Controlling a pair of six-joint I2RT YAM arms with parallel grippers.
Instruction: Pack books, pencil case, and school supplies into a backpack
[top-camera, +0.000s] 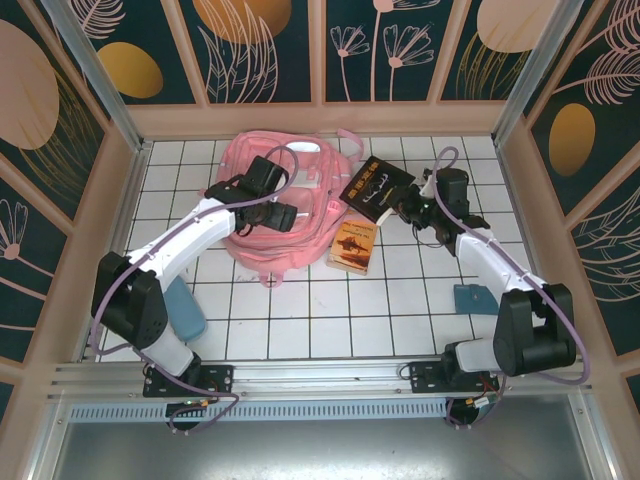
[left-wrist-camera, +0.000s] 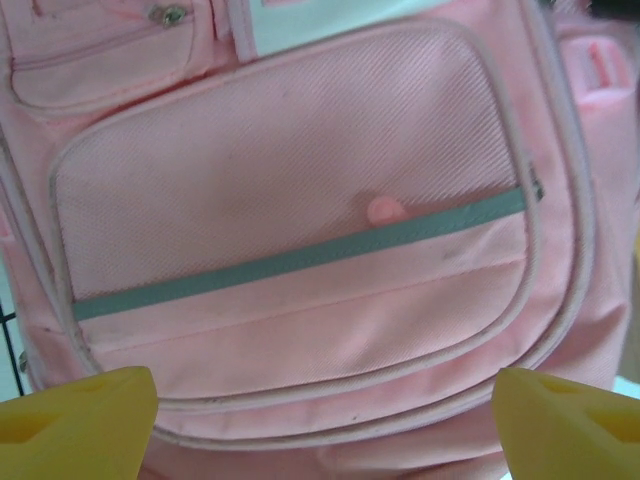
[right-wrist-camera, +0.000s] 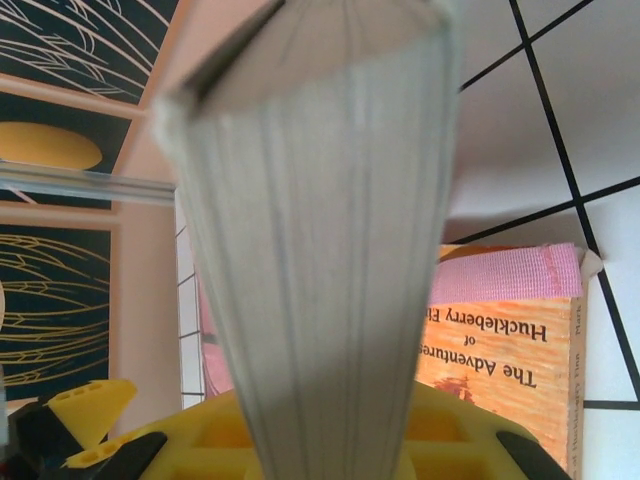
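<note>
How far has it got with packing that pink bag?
Early days. Done: nothing visibly packed into the backpack. In hand: the right claw grips the dark book, raised beside the bag, while the left claw hovers open over its front pocket. Left: that book, plus the orange book lying on the tiles under a pink strap.

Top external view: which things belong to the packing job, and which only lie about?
Job: backpack; dark book; orange-brown book.
Lying about, perhaps: blue thing by the left arm; blue thing by the right arm. What they are is unclear.
</note>
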